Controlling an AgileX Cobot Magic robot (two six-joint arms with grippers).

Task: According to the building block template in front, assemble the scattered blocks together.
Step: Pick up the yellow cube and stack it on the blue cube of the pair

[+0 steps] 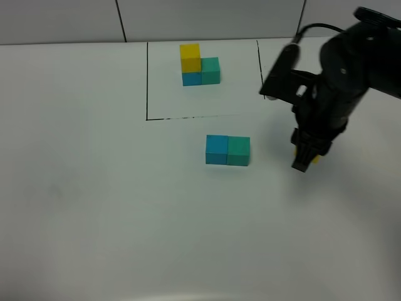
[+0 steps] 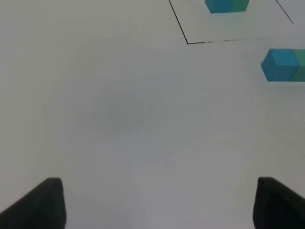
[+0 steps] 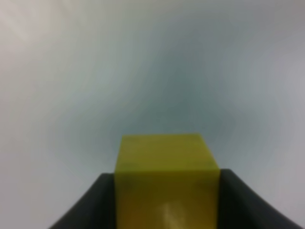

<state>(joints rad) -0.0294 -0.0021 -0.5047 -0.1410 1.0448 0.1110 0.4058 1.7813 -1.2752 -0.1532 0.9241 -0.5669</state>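
Two cubes, blue (image 1: 217, 149) and green (image 1: 239, 151), lie joined; the right gripper (image 1: 305, 160), clamped on yellow (image 3: 166, 162), must next set it atop blue; left gripper (image 2: 157, 202) jaws stand apart.

Parted fingers (image 2: 43, 202) over white table (image 2: 119, 119)

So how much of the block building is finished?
Done: the small sky-blue cube and teal-green cube sit touching, side by side, like the bottom row of the black-framed block template. In hand: the right end effector is shut on the yellow cube, beside the pair. Left: setting yellow on top of blue.
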